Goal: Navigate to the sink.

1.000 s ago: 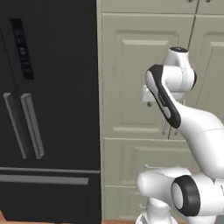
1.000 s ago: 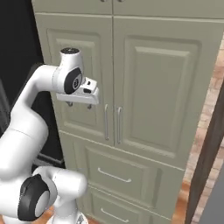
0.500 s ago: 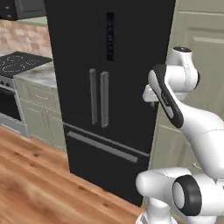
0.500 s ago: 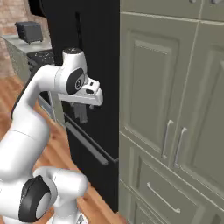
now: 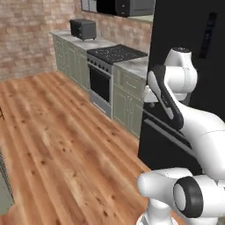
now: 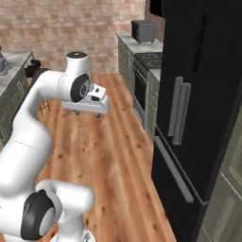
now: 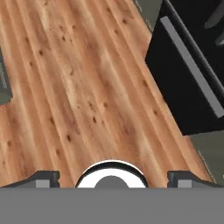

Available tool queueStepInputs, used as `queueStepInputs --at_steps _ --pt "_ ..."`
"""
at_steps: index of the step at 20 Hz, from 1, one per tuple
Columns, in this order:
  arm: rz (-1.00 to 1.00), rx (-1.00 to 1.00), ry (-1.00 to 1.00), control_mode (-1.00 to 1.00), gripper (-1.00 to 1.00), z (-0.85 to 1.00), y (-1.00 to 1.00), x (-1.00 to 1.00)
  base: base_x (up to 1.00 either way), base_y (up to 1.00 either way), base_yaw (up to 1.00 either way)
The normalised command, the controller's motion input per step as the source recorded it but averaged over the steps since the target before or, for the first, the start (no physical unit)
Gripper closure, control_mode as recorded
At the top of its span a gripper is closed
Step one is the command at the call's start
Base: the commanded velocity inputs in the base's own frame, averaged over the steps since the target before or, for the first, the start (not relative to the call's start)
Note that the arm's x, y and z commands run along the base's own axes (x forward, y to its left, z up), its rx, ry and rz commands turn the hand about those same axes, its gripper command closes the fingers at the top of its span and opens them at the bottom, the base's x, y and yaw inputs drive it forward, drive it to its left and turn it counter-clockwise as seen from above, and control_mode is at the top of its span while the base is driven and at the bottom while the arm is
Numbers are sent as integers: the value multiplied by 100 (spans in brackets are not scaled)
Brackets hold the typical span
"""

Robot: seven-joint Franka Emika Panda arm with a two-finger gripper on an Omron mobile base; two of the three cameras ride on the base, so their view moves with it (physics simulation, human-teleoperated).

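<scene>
The sink is out of view. My gripper (image 6: 88,113) hangs from the folded white arm over the wood floor, pointing down, with nothing between its fingers. In the hand view its two dark fingertips (image 7: 43,177) stand wide apart at the bottom, so the gripper (image 7: 113,177) is open above bare floor planks (image 7: 78,87).
A black fridge (image 6: 198,94) stands close on the right. Past it run a stove (image 5: 115,55), pale green cabinets (image 5: 127,101) and a counter with a toaster (image 5: 83,28) along a brick wall (image 5: 26,39). Open wood floor (image 5: 57,132) lies to the left, with another counter (image 6: 12,64) at its edge.
The whole picture has swung left with the base: tall cabinets, then the fridge, now the stove run and open floor. The arm keeps its folded pose.
</scene>
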Motion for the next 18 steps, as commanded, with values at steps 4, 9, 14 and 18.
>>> queueStepInputs --at_steps 4,9,14,18 --pt "0 0 0 100 -100 0 0 0 0 45 72" --pt "0 0 0 100 -100 0 0 0 15 15 70" --pt "0 0 0 100 -100 0 0 0 51 -10 45" --pt "0 0 0 100 -100 0 0 0 56 -27 38"
